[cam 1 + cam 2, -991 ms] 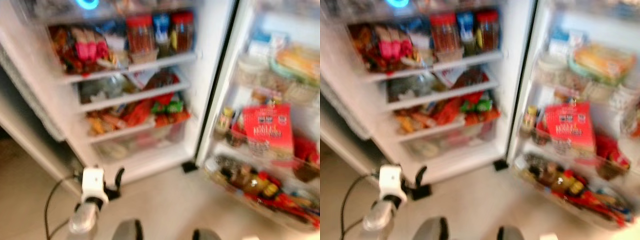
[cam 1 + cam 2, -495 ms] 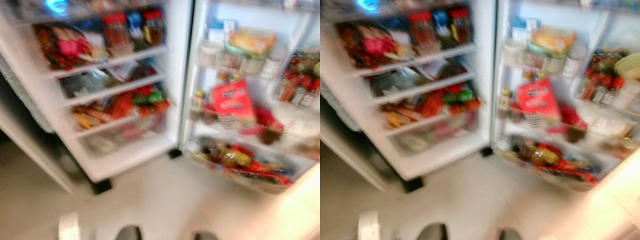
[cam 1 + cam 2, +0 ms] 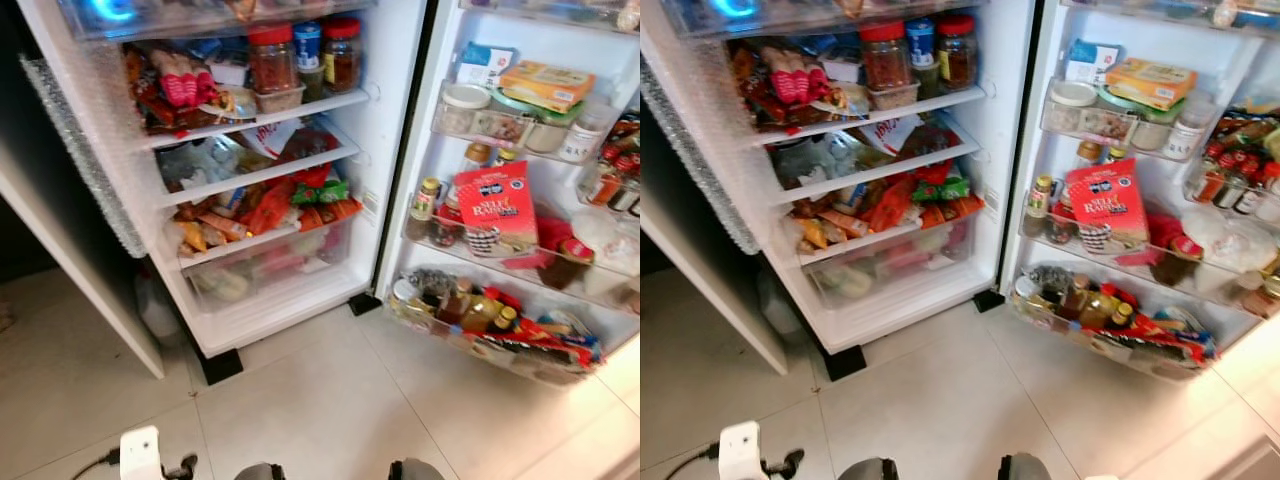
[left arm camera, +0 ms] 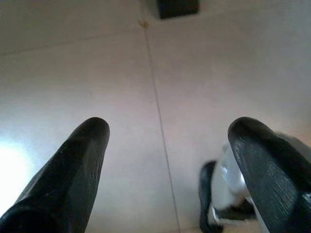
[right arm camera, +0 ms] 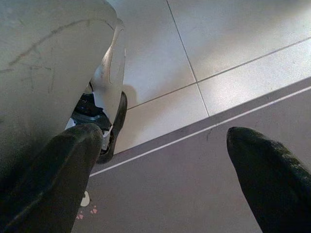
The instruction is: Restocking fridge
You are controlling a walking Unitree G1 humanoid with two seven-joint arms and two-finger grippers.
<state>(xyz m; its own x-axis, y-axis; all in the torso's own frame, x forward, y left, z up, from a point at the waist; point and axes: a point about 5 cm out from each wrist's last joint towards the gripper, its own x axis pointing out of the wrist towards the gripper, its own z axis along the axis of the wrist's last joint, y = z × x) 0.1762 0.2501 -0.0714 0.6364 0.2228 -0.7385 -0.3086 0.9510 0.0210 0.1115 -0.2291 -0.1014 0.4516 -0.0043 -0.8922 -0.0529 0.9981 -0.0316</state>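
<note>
- The tall white fridge (image 3: 395, 130) is standing open ahead of and above the robot, its long axis upright, its main compartment to the left and its door swung out to the right.
- The white shelves (image 3: 255, 112) are holding crinkly packets, and two red-lidded glass jars (image 3: 272, 58) are sitting on the top one beside a blue-lidded jar.
- A clear plastic bottom drawer (image 3: 265, 272) is showing blurred contents.
- The clear door racks (image 3: 500, 262) are carrying small bottles, tubs, a flat orange carton and a red cardboard box of flour (image 3: 494, 203) leaning upright.
- The left hand (image 4: 167, 145) is hanging low over the pale glossy floor tiles (image 3: 330, 400), its two black ribbed fingers spread apart and grasping nothing.
- The right hand (image 5: 165, 160) is also hanging down beside the robot's silver leg, fingers apart and empty.
- Both hands are sitting well below and short of the shelves; judging from the left eye view, the left arm is nearer the main compartment and the right arm nearer the door racks.
- Neither hand is carrying anything to stock.
</note>
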